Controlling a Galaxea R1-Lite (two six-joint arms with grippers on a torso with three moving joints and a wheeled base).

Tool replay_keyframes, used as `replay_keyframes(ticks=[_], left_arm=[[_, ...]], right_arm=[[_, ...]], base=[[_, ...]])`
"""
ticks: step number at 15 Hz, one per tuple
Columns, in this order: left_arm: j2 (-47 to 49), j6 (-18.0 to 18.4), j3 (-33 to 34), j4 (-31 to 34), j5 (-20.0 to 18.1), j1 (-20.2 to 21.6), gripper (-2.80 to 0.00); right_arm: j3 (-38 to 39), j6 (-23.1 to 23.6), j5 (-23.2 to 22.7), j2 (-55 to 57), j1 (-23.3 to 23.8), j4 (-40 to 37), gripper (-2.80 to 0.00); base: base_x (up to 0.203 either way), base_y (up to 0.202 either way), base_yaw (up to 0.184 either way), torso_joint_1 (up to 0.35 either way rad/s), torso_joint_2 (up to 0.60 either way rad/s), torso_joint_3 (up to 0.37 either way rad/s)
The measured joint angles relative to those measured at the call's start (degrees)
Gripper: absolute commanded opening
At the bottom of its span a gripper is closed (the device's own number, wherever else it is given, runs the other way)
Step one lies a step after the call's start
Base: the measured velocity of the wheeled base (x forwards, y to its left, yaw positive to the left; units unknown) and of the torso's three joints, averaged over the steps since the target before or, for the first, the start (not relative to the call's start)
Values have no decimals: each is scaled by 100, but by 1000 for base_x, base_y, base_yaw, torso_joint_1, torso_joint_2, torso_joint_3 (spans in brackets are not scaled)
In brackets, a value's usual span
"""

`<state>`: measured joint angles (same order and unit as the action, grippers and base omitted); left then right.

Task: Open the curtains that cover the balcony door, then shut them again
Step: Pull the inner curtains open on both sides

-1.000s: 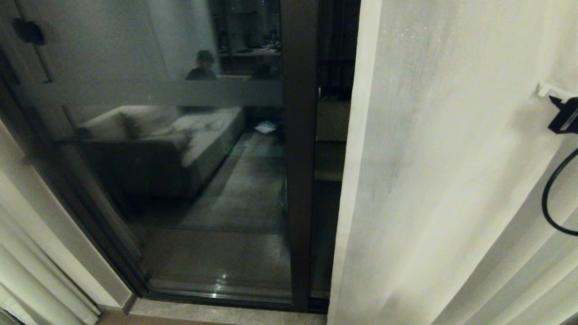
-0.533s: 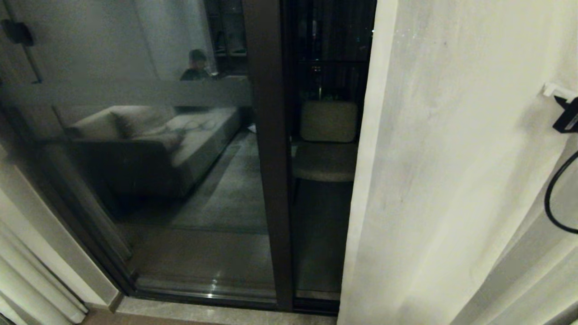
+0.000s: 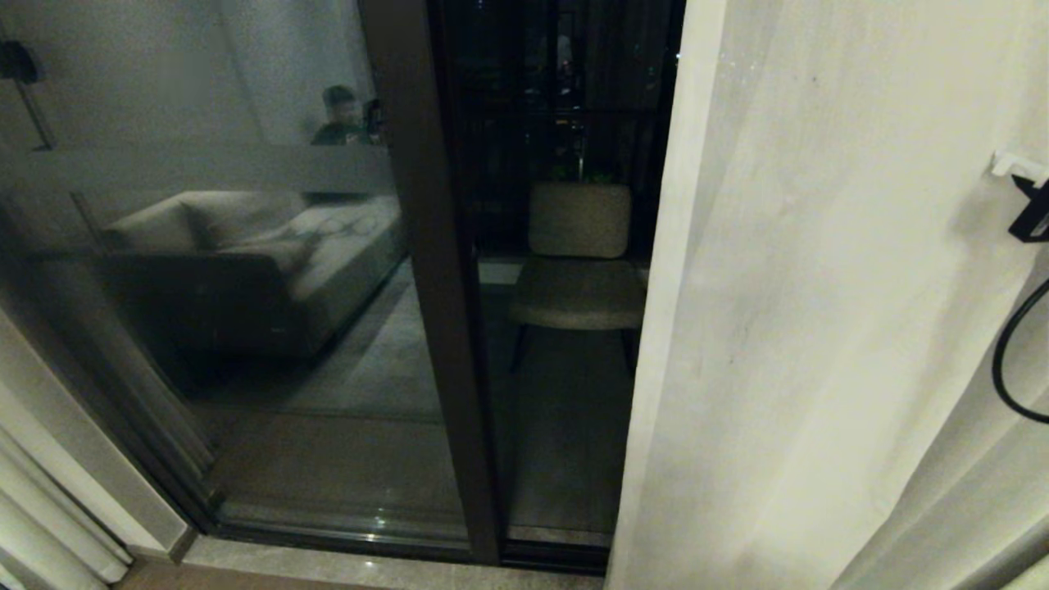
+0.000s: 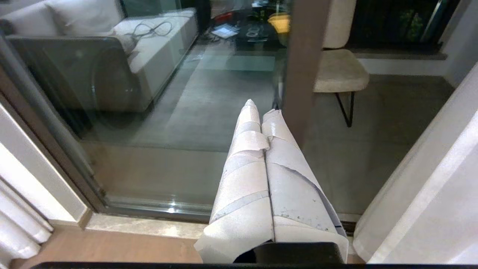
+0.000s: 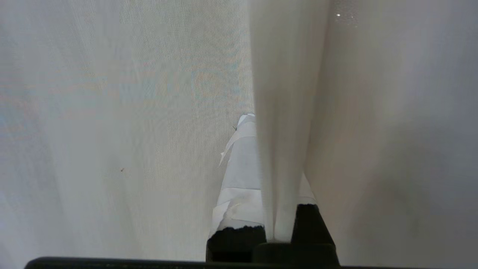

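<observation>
The balcony door (image 3: 426,287) has a dark frame and a frosted band (image 3: 205,168) across its glass. One of the curtains, the cream right panel (image 3: 819,287), hangs over the door's right part, its edge just right of the frame post. The other panel (image 3: 33,508) is bunched at the lower left. My right gripper (image 3: 1006,165) is at the far right, shut on a pleat of the right panel (image 5: 283,112), which runs between its taped fingers (image 5: 241,168). My left gripper (image 4: 261,108) is shut and empty, pointing low at the door frame (image 4: 304,67).
A pale chair (image 3: 578,270) stands on the balcony beyond the open part of the doorway. The pane reflects a sofa (image 3: 246,254) and a seated person (image 3: 336,115). A stone threshold (image 3: 369,565) runs along the door's foot. A black cable (image 3: 1012,352) loops by my right arm.
The whole view has swung right, so the door post now sits further left. The right panel's edge has drawn away from the post, and the balcony chair has come into view.
</observation>
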<state>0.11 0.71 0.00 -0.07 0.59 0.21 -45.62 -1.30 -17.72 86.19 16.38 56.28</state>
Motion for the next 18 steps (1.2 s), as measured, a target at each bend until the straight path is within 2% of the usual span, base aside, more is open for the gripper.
replay_keyframes(ticks=[18], left_arm=[[0,-9,0,1,-2,0,-280]], right_arm=[[31,-1,0,0,62,12,-280]], base=[[0,-191,2,2,3,2]])
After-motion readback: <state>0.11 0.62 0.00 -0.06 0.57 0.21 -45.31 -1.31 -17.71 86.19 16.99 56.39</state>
